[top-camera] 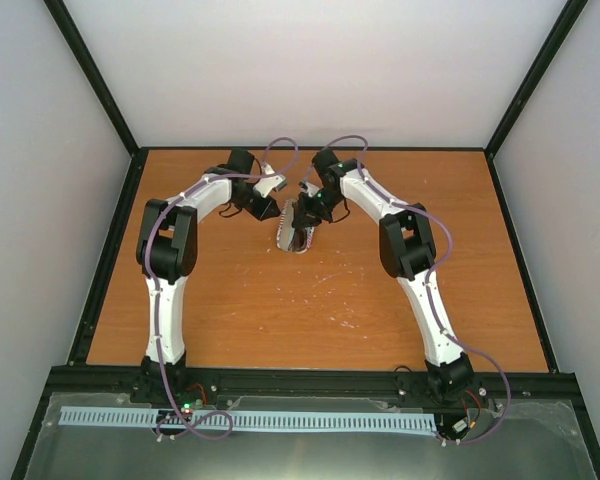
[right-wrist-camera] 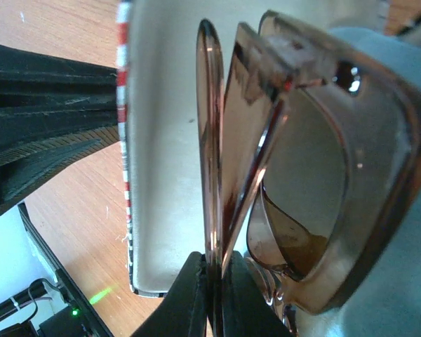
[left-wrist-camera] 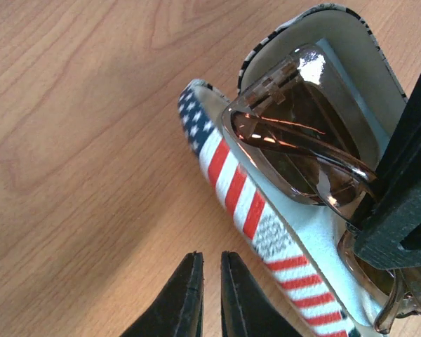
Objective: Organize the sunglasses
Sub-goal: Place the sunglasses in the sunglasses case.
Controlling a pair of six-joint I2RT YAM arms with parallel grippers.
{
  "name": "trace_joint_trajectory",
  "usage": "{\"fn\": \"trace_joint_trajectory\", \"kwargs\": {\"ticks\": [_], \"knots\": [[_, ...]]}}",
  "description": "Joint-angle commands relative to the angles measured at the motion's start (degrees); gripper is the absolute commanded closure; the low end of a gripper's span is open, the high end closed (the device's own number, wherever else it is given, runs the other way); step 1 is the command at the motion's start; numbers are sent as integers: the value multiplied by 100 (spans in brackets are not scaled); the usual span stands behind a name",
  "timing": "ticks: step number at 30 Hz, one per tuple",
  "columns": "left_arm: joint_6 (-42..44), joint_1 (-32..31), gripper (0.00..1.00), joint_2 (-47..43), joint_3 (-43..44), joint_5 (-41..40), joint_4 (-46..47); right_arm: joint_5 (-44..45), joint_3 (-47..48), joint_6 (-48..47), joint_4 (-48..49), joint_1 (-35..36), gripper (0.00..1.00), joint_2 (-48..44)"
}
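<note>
The sunglasses [left-wrist-camera: 295, 140] have brown lenses and folded temple arms and sit tilted in the open flag-patterned case [left-wrist-camera: 238, 189], on a light blue cloth [left-wrist-camera: 310, 223]. In the top view the case [top-camera: 296, 236] lies at the table's back centre, between both arms. My right gripper [right-wrist-camera: 214, 263] is shut on the sunglasses [right-wrist-camera: 316, 161] at the folded temples, over the case's pale inside [right-wrist-camera: 161, 175]. It shows as a black block in the left wrist view [left-wrist-camera: 407, 210]. My left gripper [left-wrist-camera: 210, 256] is empty, its fingers almost together, just off the table beside the case's striped wall.
The wooden table [top-camera: 280, 310] is framed by black rails, with white walls behind and at the sides. My left gripper's black body [right-wrist-camera: 42, 119] sits close beside the case in the right wrist view. The two arms nearly meet over the case.
</note>
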Motion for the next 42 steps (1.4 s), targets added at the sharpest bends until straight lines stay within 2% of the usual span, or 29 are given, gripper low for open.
{"fn": "trace_joint_trajectory", "kwargs": {"ticks": [1, 5, 14, 18, 22, 33, 38, 42], "knots": [[-69, -18, 89, -257, -10, 115, 109, 62, 132, -22, -69, -43, 96, 236], [-69, -18, 89, -253, -20, 127, 117, 233, 123, -78, -237, -159, 92, 256], [-44, -18, 88, -228, 2, 133, 112, 478, 100, 19, -553, -311, 96, 119], [-32, -18, 88, -209, 24, 137, 116, 545, 135, 92, -697, -306, 91, 189], [-24, -22, 88, -218, 18, 134, 108, 638, 130, 129, -803, -307, 76, 185], [-40, -24, 88, -248, 8, 145, 78, 675, 288, 288, -773, -368, 73, -137], [-38, -20, 88, -348, -66, 135, -3, 618, 288, 356, -736, -474, 66, -493], [-103, -26, 89, -544, -246, 213, 2, 616, 152, 349, -678, -558, 66, -690]]}}
